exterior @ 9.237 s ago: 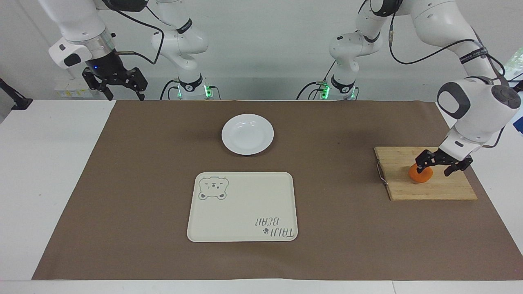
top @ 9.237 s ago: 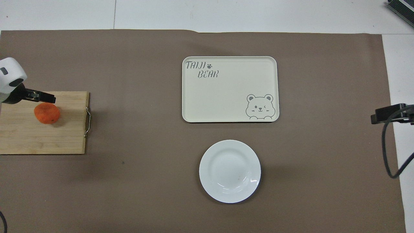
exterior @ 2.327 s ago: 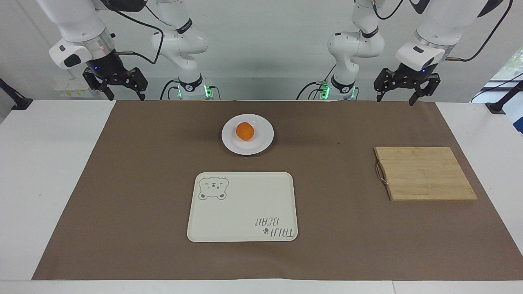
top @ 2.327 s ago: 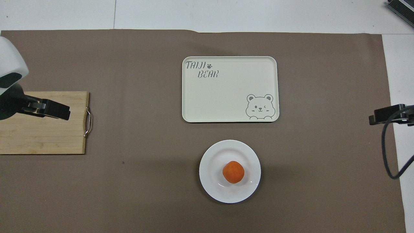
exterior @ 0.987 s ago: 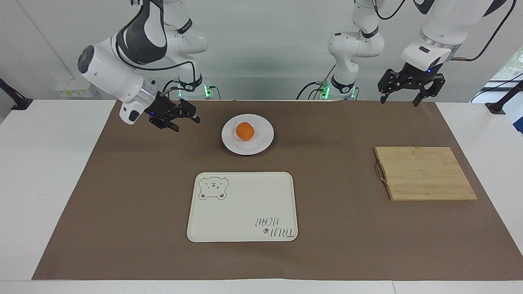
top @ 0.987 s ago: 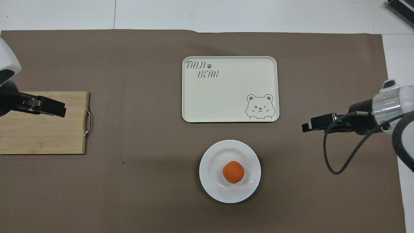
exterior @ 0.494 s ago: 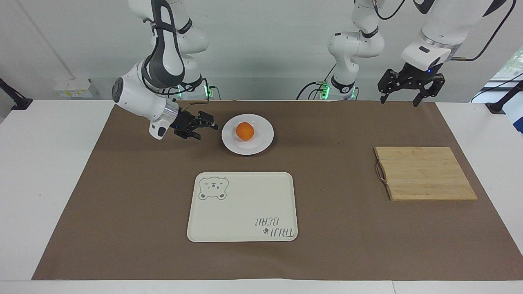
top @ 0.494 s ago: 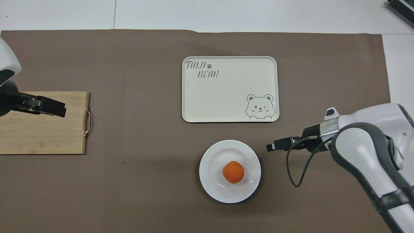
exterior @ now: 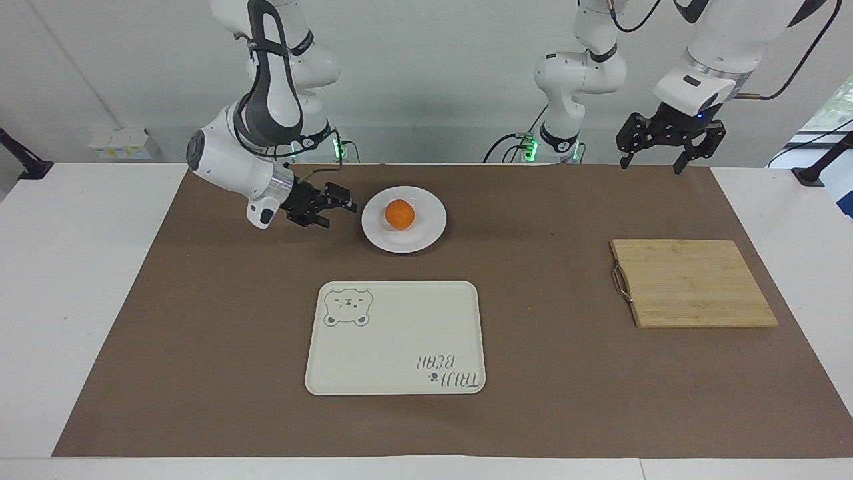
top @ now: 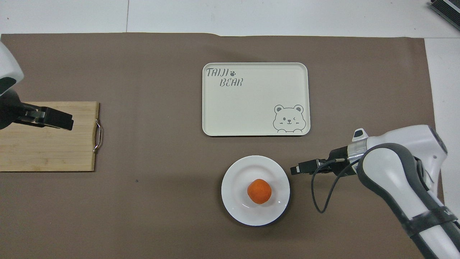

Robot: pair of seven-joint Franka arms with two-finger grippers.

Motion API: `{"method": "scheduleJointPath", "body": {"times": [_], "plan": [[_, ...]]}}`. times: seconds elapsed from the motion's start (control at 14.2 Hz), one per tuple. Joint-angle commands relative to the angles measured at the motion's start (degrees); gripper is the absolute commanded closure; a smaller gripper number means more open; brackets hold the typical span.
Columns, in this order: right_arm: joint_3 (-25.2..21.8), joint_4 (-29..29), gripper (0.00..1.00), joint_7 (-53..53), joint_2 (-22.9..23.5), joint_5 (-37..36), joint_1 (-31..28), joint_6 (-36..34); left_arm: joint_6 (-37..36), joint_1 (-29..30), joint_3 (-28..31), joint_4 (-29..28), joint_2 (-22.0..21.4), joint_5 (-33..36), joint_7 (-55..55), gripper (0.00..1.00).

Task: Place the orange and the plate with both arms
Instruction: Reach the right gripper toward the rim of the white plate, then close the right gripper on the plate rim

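The orange sits in the middle of the white plate, which rests on the brown mat near the robots. The overhead view shows the orange and the plate too. My right gripper is open and low, just beside the plate's rim on the right arm's end, apart from it. It also shows in the overhead view. My left gripper is open, empty and raised; in the overhead view it is over the cutting board, where that arm waits.
A cream rectangular tray with a bear drawing lies farther from the robots than the plate. A bamboo cutting board with a metal handle lies toward the left arm's end. A brown mat covers the table.
My right gripper has swung down from its raised spot and come in beside the plate's rim. The orange, plate and left arm have stayed still over the last second.
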Motion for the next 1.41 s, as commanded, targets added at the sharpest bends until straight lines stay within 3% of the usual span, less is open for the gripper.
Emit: {"method": "scheduleJointPath", "body": {"times": [0.0,0.56,0.63,0.85,0.92,0.99,1.34], "plan": [[-0.1,-1.83,0.0,-2.92,1.03,4.36,1.68,2.6,0.36,0.74,-0.66,-1.21,-1.05,0.93,-0.27,0.0],[-0.1,-3.86,0.0,-4.32,2.97,9.37,3.53,5.33,0.36,0.74,-0.66,-1.21,-1.05,0.93,-0.27,0.0],[-0.1,-3.86,0.1,-4.33,2.97,9.37,3.62,5.5,0.36,0.74,-0.66,-1.21,-1.05,0.93,-0.27,0.0],[-0.1,-3.86,0.72,-3.8,2.97,9.37,3.62,5.42,0.36,0.74,-0.66,-1.21,-1.05,0.93,-0.27,0.0],[-0.1,-3.86,0.89,-3.54,2.97,9.37,3.62,5.42,0.36,0.74,-0.66,-1.21,-1.05,0.93,-0.27,0.0],[-0.1,-3.86,1.0,-3.01,3.06,9.37,3.62,5.51,0.36,0.74,-0.66,-1.12,-1.05,0.93,-0.27,0.0],[-0.1,-3.25,1.0,-2.74,3.59,9.29,3.71,5.42,0.36,0.74,-0.66,-1.12,-1.05,0.93,-0.27,0.0]]}}
